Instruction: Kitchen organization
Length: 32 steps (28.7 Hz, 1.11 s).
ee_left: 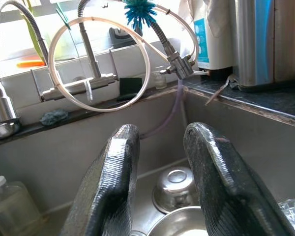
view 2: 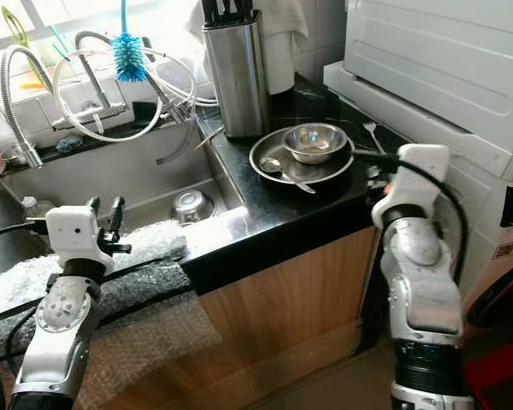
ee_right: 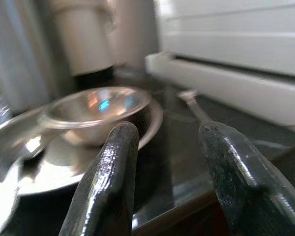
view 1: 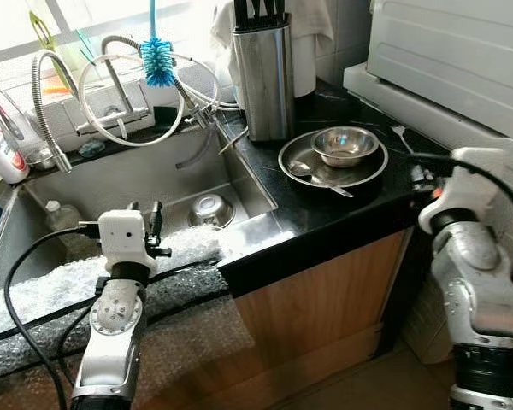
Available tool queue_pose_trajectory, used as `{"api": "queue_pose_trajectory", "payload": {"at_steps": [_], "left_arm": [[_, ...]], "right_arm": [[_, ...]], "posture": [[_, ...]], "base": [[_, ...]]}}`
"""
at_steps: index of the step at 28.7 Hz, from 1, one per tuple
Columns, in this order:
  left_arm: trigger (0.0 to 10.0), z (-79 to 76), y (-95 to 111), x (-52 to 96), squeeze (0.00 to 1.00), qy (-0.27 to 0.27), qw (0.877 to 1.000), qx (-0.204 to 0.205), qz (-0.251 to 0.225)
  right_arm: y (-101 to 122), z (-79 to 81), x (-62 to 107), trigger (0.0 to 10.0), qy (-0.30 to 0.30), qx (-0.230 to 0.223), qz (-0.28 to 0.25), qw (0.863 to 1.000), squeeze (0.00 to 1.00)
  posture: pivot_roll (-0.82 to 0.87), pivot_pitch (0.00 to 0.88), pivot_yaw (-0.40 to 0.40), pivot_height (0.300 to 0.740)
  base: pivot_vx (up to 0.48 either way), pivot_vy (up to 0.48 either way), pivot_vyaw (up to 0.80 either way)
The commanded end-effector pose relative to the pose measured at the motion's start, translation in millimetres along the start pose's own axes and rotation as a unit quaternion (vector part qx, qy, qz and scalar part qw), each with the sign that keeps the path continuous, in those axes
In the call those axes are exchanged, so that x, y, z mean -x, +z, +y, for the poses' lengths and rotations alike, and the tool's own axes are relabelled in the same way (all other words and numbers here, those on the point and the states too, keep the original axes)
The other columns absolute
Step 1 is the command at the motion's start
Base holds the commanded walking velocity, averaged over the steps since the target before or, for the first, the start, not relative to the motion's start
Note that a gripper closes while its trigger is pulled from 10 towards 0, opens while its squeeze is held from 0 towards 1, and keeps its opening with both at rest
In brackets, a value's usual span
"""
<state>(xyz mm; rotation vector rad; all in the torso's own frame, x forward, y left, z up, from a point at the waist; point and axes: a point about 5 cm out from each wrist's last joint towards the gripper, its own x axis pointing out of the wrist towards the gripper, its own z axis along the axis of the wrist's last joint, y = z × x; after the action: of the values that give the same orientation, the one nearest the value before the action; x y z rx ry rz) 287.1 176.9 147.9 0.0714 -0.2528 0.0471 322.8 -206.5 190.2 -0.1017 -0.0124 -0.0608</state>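
Bubble wrap (view 1: 85,286) fronting sink (view 1: 137,184); knife block (view 1: 263,73) behind plate (view 1: 301,158)

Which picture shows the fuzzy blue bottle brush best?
The left eye view: the whole blue brush hangs clearly by the faucet above the sink. The right eye view shows it similarly. The left wrist view cuts off its top; the right wrist view faces the steel bowl.

A shiny metal bowl (view 1: 344,144) sits upright on a round metal plate (view 1: 298,155) on the black counter. A spoon (view 1: 318,176) lies on the plate at 7 o'clock from the bowl.
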Motion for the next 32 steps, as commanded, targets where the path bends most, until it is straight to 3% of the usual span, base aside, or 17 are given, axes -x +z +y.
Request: {"api": "queue_pose_trajectory", "payload": {"at_steps": [1,7,9,17,18,24,25,26,27,32], "left_arm": [[10.0,1.5,1,-1.0,0.00,0.001,1.000,-0.012,0.003],[10.0,2.4,2,-3.1,0.00,0.005,1.000,-0.011,0.000],[10.0,5.0,4,-4.4,0.00,0.011,1.000,-0.012,-0.007],[10.0,10.2,6,-5.1,0.00,0.026,1.000,-0.009,-0.010],[10.0,10.5,6,-5.1,0.00,0.026,1.000,-0.009,-0.010],[10.0,9.9,6,-5.2,0.00,0.026,1.000,-0.009,-0.008],[10.0,9.6,5,-4.8,0.00,0.026,1.000,-0.010,-0.007],[10.0,9.5,5,-4.7,0.00,0.026,1.000,-0.010,-0.007],[10.0,9.1,5,-4.4,0.00,0.025,1.000,-0.009,-0.006],[10.0,6.2,3,-3.5,0.00,0.020,1.000,-0.009,-0.001]], "right_arm": [[-4,7.6,-2.2,10.0,0.023,0.023,0.009,0.999,0.00],[9,9.8,-9.3,10.0,0.043,0.045,-0.018,0.998,0.00],[32,20.6,-12.9,10.0,0.081,0.047,-0.075,0.993,0.00],[49,43.4,-4.8,10.0,0.143,0.053,-0.140,0.978,0.00],[50,46.6,-3.3,10.0,0.153,0.050,-0.144,0.976,1.00],[23,55.3,8.1,10.0,0.160,0.043,-0.131,0.977,1.00],[17,55.6,10.4,10.0,0.162,0.042,-0.126,0.978,0.91],[16,55.7,10.8,10.0,0.163,0.041,-0.125,0.978,0.91],[12,55.2,11.8,10.0,0.161,0.041,-0.118,0.979,0.00],[-7,48.0,15.3,10.0,0.141,0.028,-0.090,0.986,0.00]], "posture": [[-0.14,0.000,0.155,0.740],[-0.15,0.000,0.156,0.740],[-0.14,0.000,0.155,0.740],[-0.13,0.000,0.156,0.740],[-0.13,0.000,0.157,0.740],[-0.13,0.000,0.158,0.740],[-0.13,0.000,0.157,0.740],[-0.13,0.000,0.157,0.740],[-0.13,0.000,0.157,0.740],[-0.14,0.000,0.154,0.740]], "base": [[0.000,0.000,0.00],[0.000,0.000,0.00],[0.000,0.000,0.00],[0.000,0.000,0.00],[0.000,0.000,0.00],[0.000,0.000,0.00],[0.000,0.000,0.00],[0.000,0.000,0.00],[0.000,0.000,0.00],[0.000,0.000,0.00]]}}
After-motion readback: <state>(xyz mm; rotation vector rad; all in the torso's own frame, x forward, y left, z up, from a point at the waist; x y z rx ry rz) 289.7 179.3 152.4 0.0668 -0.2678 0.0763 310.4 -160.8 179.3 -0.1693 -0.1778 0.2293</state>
